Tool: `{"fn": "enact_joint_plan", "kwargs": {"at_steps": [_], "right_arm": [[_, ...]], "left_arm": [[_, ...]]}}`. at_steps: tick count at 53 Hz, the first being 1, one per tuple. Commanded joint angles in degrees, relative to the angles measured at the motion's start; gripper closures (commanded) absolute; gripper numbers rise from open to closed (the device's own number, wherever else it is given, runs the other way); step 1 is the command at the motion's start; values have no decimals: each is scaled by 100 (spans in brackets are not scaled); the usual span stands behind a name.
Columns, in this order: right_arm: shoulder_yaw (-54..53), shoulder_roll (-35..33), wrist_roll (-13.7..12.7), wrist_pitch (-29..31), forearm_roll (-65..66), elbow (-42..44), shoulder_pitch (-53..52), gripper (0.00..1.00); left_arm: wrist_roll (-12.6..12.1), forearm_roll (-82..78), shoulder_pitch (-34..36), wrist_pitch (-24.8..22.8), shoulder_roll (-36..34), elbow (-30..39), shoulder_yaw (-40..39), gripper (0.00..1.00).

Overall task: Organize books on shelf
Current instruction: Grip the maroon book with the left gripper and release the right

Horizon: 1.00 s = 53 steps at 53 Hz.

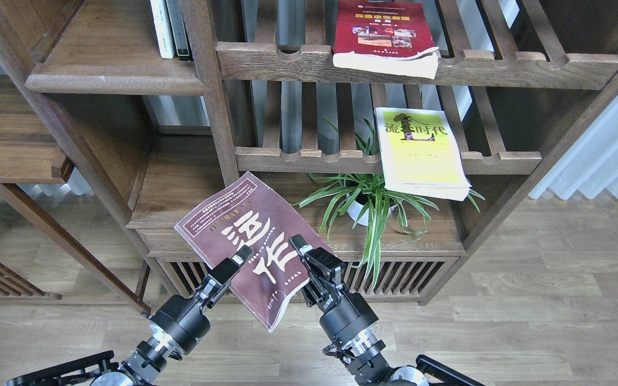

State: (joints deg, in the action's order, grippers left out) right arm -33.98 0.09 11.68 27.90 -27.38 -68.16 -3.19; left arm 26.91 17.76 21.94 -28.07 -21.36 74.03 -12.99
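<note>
- Three big paperbacks in view, none on the solid shelf (110, 80) yet; task looks early, all three left to place.
- Maroon book (252, 244) is off the bookcase, tilted in the air just in front of the bookcase's lower cabinet, well below the solid shelf.
- Left claw (229, 272) contacts the maroon book's lower left edge; fingers look close together, but whether they pinch the cover or just prop it cannot be told.
- Right claw (309, 257) sits on the maroon book's right edge, fingers seemingly clamped on the cover; looks like the main grip.
- Yellow-green book (421, 153) lies flat on the slatted rack right of and below the solid shelf, front end hanging over the rail, above the plant (368, 209).
- Red book (387, 35) lies flat on the top slatted rack, right of the solid shelf, at about its level.
- Solid shelf carries two slim volumes (169, 27) standing at its right end: one white, one dark. Rest of the board is bare wood.
- Count: 3 task books, 2 slim volumes, 1 plant, 2 claws.
- Left to do, judged: stand maroon book by the slim volumes, then fetch the other two.
</note>
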Motion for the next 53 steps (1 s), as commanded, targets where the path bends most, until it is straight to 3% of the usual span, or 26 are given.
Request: {"fn": "enact_joint_plan", "kwargs": {"at_steps": [1,16,43,47,53], "right_arm": [[-73,-9,10,10,-4,5,29,28],[-635,-9,19,10,-13,40,46,9],[-1181,-9,28,10,-4,418,143,8],[-1181,-9,28,10,-4,435,152,8],[-1181,-9,19,10,5,550,152,8]], "left_arm": [[7,17,-14,7,-96,-2,7,94],[-45,8,13,7,-220,7,7,96],[-116,-1134,48,7,-351,244,-283,99],[-186,-1319,48,7,-369,244,-468,99],[-625,-1539,48,7,-431,261,-907,99]]}}
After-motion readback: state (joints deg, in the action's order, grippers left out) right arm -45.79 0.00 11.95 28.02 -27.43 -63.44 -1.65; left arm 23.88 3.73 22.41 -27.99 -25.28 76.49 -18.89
